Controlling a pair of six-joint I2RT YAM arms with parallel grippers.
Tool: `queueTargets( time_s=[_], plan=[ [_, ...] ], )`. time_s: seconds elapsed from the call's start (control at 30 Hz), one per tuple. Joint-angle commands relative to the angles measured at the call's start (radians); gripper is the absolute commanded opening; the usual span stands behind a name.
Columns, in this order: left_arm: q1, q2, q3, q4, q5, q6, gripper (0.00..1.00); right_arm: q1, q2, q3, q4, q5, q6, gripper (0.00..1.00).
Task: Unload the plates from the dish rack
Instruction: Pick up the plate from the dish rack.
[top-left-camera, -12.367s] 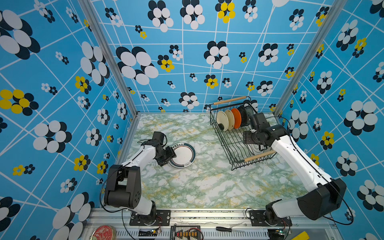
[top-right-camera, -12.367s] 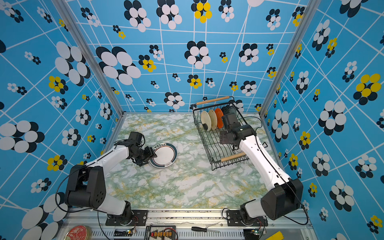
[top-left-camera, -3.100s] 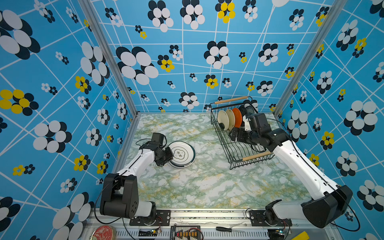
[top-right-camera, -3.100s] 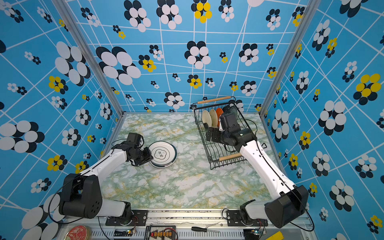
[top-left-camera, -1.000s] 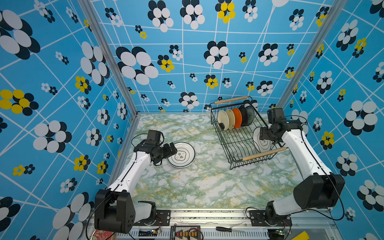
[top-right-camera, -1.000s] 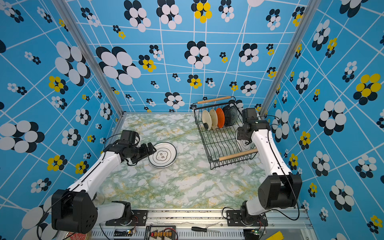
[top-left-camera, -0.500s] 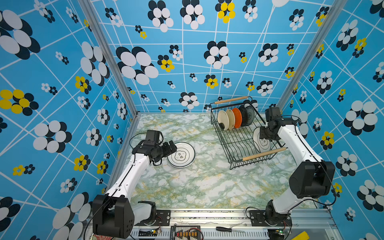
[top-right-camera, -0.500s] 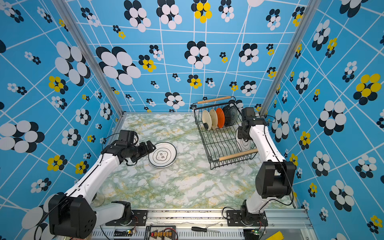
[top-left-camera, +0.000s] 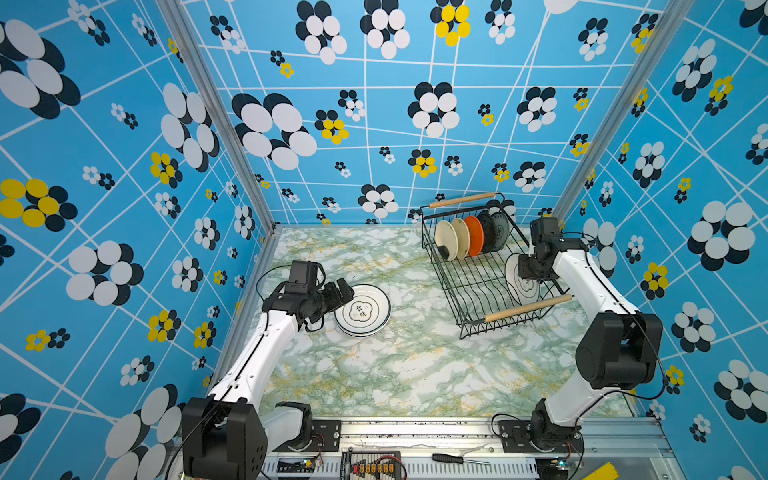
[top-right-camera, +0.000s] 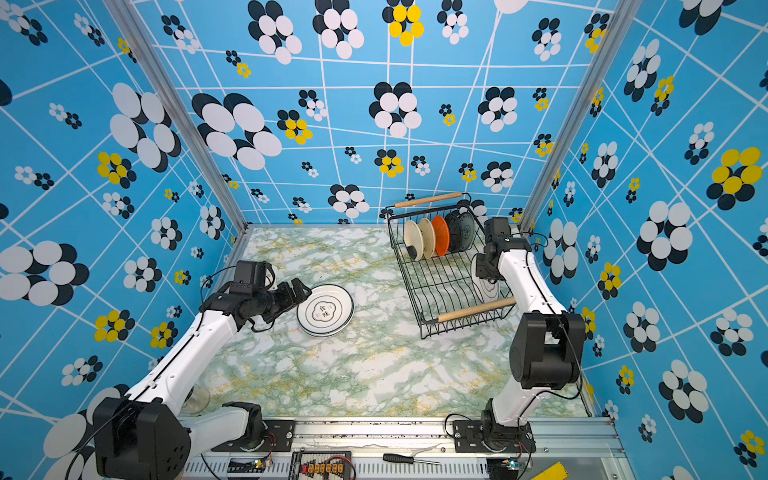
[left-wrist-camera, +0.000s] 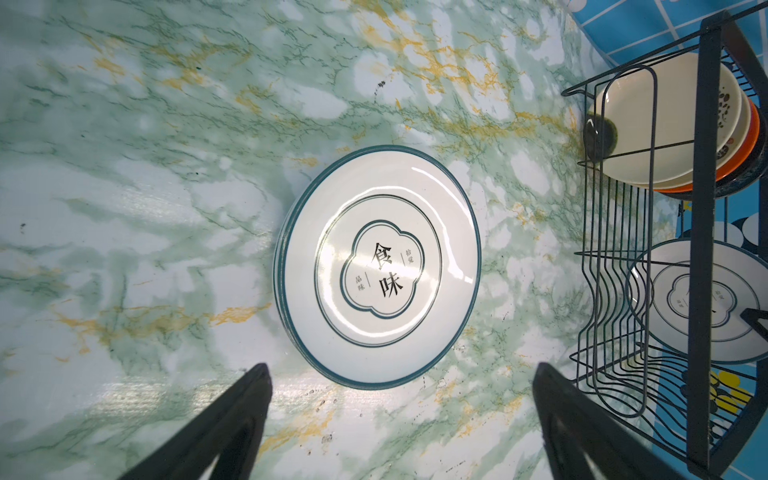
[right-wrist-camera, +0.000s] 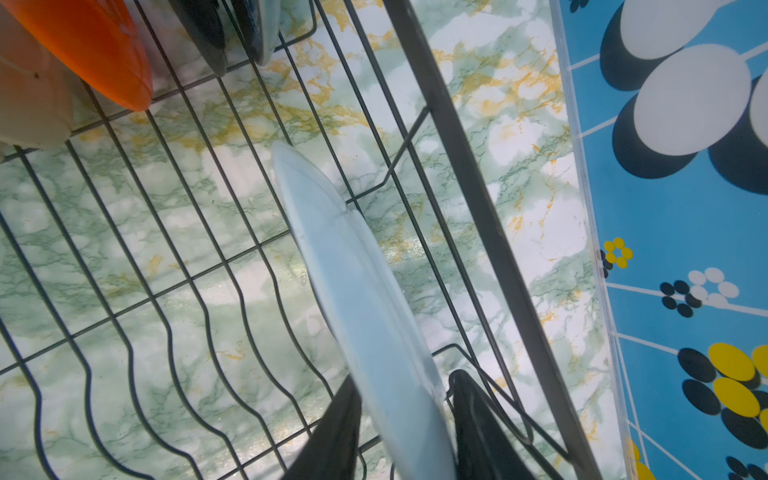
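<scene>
Right gripper (right-wrist-camera: 405, 380) closer astride plate (right-wrist-camera: 345, 270); wrist-view only

One dish rack (top-left-camera: 473, 291) with two wooden handles (top-left-camera: 528, 308) holds six: two cream plates (top-left-camera: 445, 240), one orange plate (top-left-camera: 473, 236), one black plate (top-left-camera: 485, 232), one teal-patterned plate (top-left-camera: 500, 227) and one large white plate (top-left-camera: 524, 289). One stack of white plates (top-left-camera: 362, 309) lies on the table (top-left-camera: 395, 374), its rims too close to count. There are two grippers, the left gripper (top-left-camera: 344, 293) and the right gripper (right-wrist-camera: 405, 378), and one screwdriver (top-left-camera: 451, 458).
</scene>
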Motion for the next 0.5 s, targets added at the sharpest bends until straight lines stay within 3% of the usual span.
queueTargets(
  time_s=[0.0,0.47],
  plan=[
    [0.005,-0.007,0.001,0.001,0.013,0.027,0.99,-0.004,-0.006,-0.035,0.039,0.003,-0.029,0.36],
    [0.003,0.036,0.028,-0.033,0.011,0.047,0.99,-0.005,-0.023,-0.075,0.07,0.018,-0.053,0.17]
  ],
)
